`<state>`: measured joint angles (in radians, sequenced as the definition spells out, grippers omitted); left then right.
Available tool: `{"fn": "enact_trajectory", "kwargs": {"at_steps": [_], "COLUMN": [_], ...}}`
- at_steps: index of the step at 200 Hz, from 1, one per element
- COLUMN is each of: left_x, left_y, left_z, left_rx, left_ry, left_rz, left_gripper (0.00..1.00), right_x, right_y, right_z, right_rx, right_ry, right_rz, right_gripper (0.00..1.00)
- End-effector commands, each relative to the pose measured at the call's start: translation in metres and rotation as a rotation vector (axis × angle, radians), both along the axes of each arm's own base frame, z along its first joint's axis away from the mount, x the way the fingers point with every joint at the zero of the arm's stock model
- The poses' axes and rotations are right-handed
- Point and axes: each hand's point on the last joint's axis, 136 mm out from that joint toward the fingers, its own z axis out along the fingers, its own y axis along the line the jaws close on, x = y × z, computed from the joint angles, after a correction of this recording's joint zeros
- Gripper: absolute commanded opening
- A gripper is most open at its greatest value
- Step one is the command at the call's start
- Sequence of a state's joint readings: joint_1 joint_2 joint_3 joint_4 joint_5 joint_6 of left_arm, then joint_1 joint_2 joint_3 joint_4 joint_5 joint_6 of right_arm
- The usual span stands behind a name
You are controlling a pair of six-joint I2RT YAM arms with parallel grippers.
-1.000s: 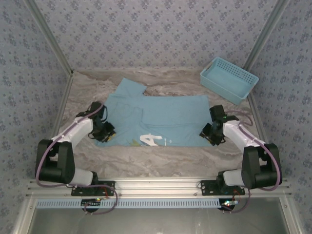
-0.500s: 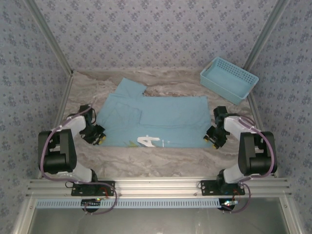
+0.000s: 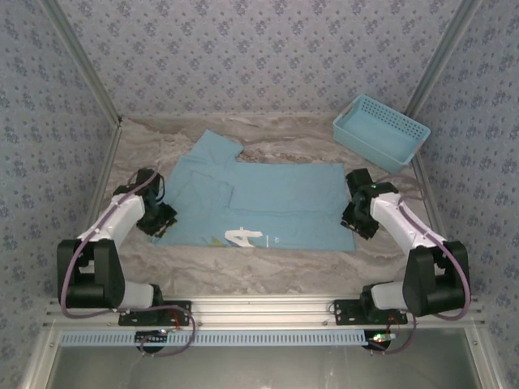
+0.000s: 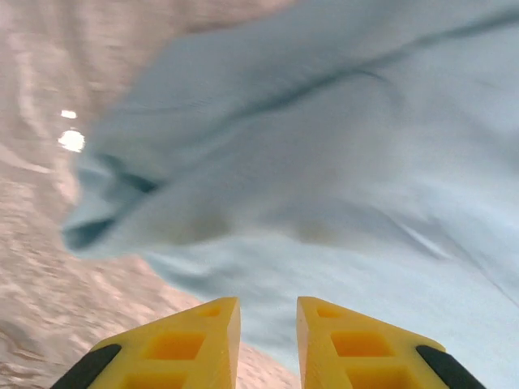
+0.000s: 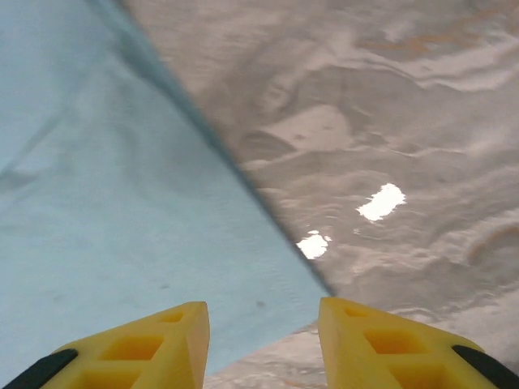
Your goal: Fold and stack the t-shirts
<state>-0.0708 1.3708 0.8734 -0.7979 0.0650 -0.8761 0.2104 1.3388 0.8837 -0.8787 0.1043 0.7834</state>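
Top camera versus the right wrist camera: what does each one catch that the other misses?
Top camera: the t-shirt spread out with white lettering, a blue basket far right, the left pincer at the shirt's left edge. Right wrist camera: close up, the right pincer open over the shirt's corner, light glints on the table. Both: shirt, marbled table, right pincer.

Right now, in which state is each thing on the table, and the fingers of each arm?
t-shirt: lying flat, partly folded, not held.
basket: upright, at the far right corner.
left fingers: slightly apart, empty, at the t-shirt's left edge.
right fingers: apart, empty, over the t-shirt's right edge.
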Motion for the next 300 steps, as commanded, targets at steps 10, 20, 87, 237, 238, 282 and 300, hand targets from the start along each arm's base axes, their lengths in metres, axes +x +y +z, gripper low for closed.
{"fn": "enact_trajectory", "kwargs": {"at_steps": [10,20,87,237,238,282,300], "left_x": [0.032,0.043,0.031,0.047,0.049,0.191,0.236], "left_y": [-0.032,-0.039,-0.037,-0.014,-0.014,-0.034,-0.032], "left_z": [0.007,0.003,-0.048,0.022,0.023,0.058,0.058], "left_rx": [-0.116,-0.138,-0.097,0.021,0.02,0.028,0.074], "left_ry": [-0.056,-0.055,0.081,-0.06,-0.061,-0.227,-0.261], "left_rz": [0.01,0.003,0.012,-0.097,-0.1,-0.236,-0.26], "left_gripper": [0.25,0.24,0.22,0.35,0.35,0.38,0.4], "right_x": [0.019,0.026,0.002,0.028,0.03,0.126,0.15], "right_y": [0.043,0.058,0.072,0.075,0.076,0.1,0.1], "right_z": [-0.004,-0.006,-0.057,0.011,0.012,0.049,0.056], "right_rx": [0.102,0.12,0.115,0.108,0.112,0.272,0.302], "right_ry": [-0.02,-0.017,0.206,-0.008,-0.016,-0.237,-0.275], "right_rz": [0.053,0.082,0.05,0.159,0.161,0.343,0.366], "right_gripper": [0.41,0.4,0.41,0.45,0.45,0.5,0.54]}}
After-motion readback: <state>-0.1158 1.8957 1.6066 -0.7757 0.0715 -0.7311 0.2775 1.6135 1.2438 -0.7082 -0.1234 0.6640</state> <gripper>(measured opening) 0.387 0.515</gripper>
